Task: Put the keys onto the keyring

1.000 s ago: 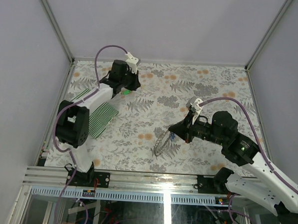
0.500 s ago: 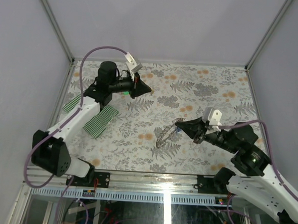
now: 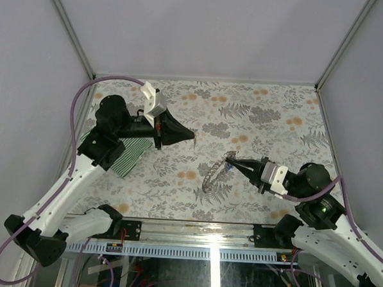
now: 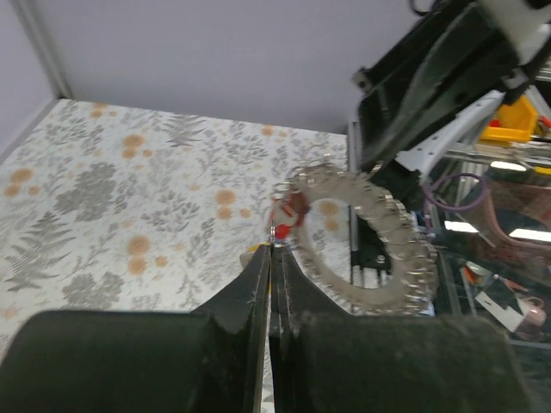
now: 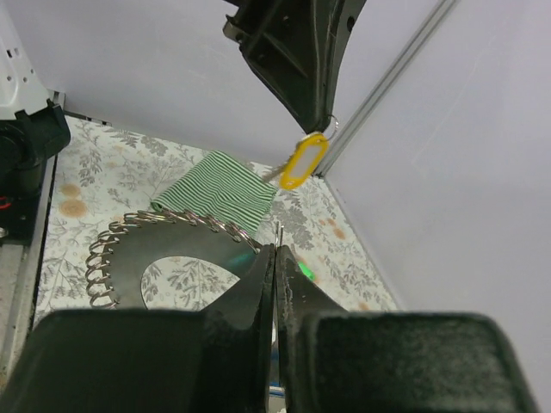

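My left gripper (image 3: 193, 136) is shut on the small ring of a yellow key (image 5: 303, 162), which dangles below its tip (image 5: 325, 116) in the right wrist view. My right gripper (image 3: 230, 159) is shut on the thin ring end of the keyring (image 3: 210, 176), a grey metal coil that hangs well above the table. In the left wrist view the shut jaws (image 4: 274, 247) point at that coil (image 4: 379, 249), with a red key (image 4: 297, 206) beside it. The right wrist's jaws (image 5: 277, 248) pinch a wire loop, the coil (image 5: 164, 228) at left. A green key (image 5: 303, 271) lies beyond them.
A green-and-white striped cloth (image 3: 130, 154) lies at the left of the floral table, under the left arm. Grey walls with metal frame posts (image 3: 72, 31) enclose the table. An aluminium rail (image 3: 193, 227) runs along the near edge.
The left gripper has swung from the back left toward the table's middle, carrying the yellow key. The right arm has risen a little, lifting the keyring's ring end.
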Controlling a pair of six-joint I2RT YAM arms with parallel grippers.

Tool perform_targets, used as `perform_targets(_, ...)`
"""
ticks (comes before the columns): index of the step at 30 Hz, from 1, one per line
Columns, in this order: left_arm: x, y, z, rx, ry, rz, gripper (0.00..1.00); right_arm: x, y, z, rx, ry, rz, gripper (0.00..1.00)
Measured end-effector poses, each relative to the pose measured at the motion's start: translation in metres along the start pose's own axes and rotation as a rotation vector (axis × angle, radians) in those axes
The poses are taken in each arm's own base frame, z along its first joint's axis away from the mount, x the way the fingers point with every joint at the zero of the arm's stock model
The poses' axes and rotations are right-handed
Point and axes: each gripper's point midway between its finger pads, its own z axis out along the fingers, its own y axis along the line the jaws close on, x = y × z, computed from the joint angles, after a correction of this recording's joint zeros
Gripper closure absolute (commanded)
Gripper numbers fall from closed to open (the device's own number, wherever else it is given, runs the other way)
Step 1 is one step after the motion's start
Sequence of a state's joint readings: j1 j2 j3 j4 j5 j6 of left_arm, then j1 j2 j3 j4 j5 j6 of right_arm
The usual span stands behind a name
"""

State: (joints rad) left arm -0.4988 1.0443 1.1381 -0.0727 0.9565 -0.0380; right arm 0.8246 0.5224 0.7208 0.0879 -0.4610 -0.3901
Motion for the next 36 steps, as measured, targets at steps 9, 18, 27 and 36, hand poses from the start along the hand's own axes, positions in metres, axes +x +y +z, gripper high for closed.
perform_targets(9,0.005,-0.025,0.004,0.06,0.006,-0.075,1.0,0.005,0.004,0.012,-0.061,0.006,-0.023,1.0)
perform_targets(18,0.008,-0.022,0.006,0.045,0.01,-0.106,1.0,-0.04,-0.018,0.026,-0.056,0.048,0.18,1.0)
perform_targets(27,0.017,-0.013,0.019,0.036,0.034,-0.159,1.0,-0.035,-0.013,0.02,-0.041,0.126,0.352,1.0)
perform_targets(36,0.015,-0.018,0.034,0.064,0.043,-0.164,1.0,-0.027,-0.015,0.016,-0.001,0.213,0.445,1.0)
